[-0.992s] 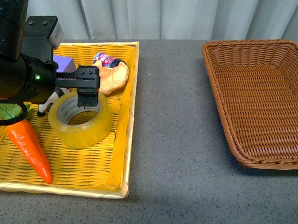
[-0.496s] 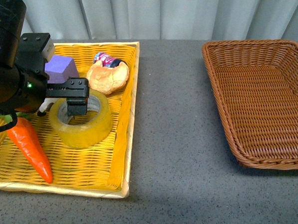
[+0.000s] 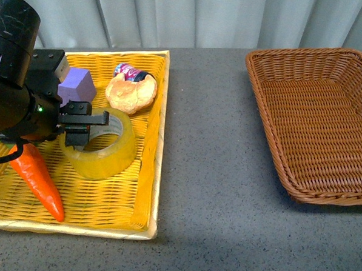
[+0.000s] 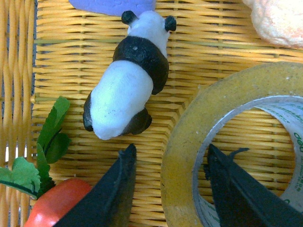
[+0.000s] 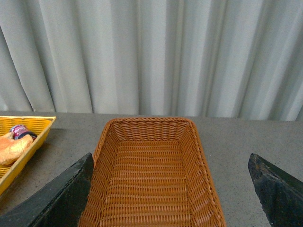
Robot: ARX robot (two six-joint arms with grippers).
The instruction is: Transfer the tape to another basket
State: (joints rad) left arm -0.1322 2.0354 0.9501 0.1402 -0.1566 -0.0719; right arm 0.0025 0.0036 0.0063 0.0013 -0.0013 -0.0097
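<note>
The tape (image 3: pixel 104 156), a wide yellowish roll, lies flat in the yellow woven tray (image 3: pixel 151 167) at the left. My left gripper (image 3: pixel 82 130) is down over it and open. In the left wrist view one finger is inside the core of the tape (image 4: pixel 185 142) and the other outside its wall, so the left gripper (image 4: pixel 171 150) straddles the wall without pressing it. The brown wicker basket (image 3: pixel 274 144) sits empty at the right. My right gripper (image 5: pixel 170 161) hangs open short of the basket (image 5: pixel 142 122) and holds nothing.
The tray also holds a carrot (image 3: pixel 39 179), a bread roll (image 3: pixel 130 92), a purple block (image 3: pixel 78 83), a small can (image 3: pixel 126 70) and a toy panda (image 4: pixel 125 80) close to the tape. Grey tabletop (image 3: pixel 212 158) separates tray and basket.
My left gripper has moved left and lower over the tape, its fingers now standing either side of the roll's near wall. The tape and the right arm have not moved.
</note>
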